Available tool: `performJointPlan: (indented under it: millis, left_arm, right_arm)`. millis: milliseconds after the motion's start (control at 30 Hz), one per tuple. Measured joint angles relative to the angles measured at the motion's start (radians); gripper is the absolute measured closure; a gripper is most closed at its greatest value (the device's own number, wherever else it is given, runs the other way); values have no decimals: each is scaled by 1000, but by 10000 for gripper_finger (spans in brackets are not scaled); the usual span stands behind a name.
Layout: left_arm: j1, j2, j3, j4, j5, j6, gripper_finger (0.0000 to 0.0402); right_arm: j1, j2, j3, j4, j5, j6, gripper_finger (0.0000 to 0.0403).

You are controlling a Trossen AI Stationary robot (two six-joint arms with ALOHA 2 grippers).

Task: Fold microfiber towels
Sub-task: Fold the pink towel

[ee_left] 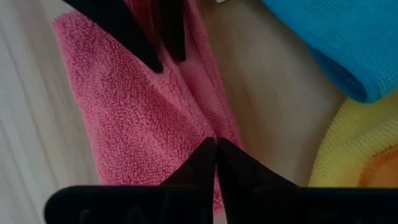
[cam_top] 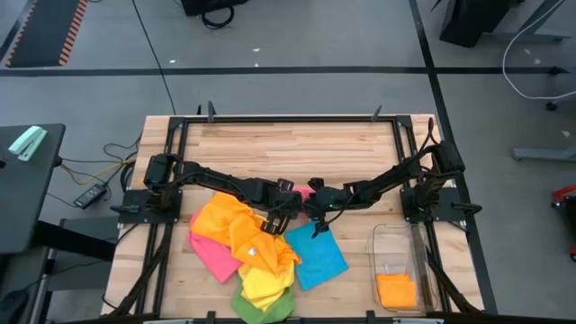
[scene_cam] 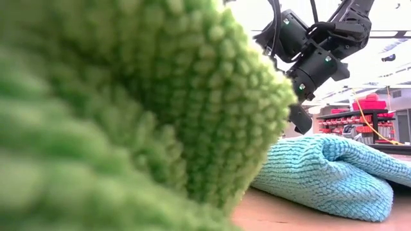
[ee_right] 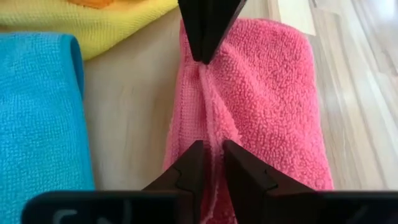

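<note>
Left gripper [ee_left: 216,144]: we see its fingers closed on the pink towel [ee_left: 143,118].
Right gripper [ee_right: 211,152]: narrow fingers around the same towel's fold, on the table [cam_top: 297,148].

1. I see a wooden table [cam_top: 297,148].
2. On it: a pink towel [ee_right: 261,99], a blue towel [cam_top: 317,256], a heap of orange, yellow and green towels [cam_top: 247,256].
3. A clear bin [cam_top: 398,236] stands right.

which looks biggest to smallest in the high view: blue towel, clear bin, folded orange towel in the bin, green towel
1. Clear bin
2. Blue towel
3. Green towel, mostly buried under the pile
4. Folded orange towel, about the same as the green
</note>
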Motion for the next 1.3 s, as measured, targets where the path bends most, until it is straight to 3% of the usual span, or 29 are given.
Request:
performJointPlan:
  millis: [233,1000,1133,1300]
  left_arm:
    - [0,0,0,-6,0,-4,390]
    - [-8,-11,-1,-27,-42,-2,381]
    - [-12,-11,-1,-28,-42,-2,370]
    - [-12,-12,-1,-27,-54,-5,363]
  right_arm:
    - [0,0,0,-10,0,-18,360]
    - [13,-118,1,-165,-56,39,360]
    - [14,-118,1,-108,-52,25,349]
    - [26,-114,1,-81,-14,-6,305]
